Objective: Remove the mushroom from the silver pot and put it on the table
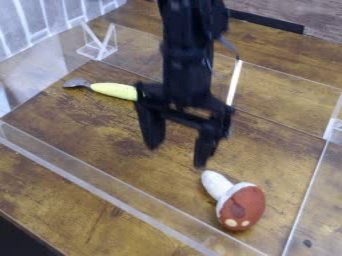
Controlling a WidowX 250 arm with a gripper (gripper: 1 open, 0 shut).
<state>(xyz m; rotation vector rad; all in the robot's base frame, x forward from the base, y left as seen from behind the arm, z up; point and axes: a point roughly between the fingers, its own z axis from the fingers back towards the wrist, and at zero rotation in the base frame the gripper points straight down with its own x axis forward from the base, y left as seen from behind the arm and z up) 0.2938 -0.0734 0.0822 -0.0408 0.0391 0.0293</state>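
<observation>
Brown wood-plank bench (80, 215) crossed by clear acrylic strips (94, 185), my black hand (178, 150) pointing straight down, fingers apart and empty, slim yellow-handled spoon (114, 91) behind it, red-brown-capped white-stemmed toy mushroom (234, 199) lying on the bench just beside my hand.

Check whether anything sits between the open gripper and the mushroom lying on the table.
Nothing visible does. The gripper hangs open, fingers pointing down, just up and left of the mushroom, with only bare table between them. The yellow-handled spoon lies behind the gripper, off that path. No pot is in view.
</observation>
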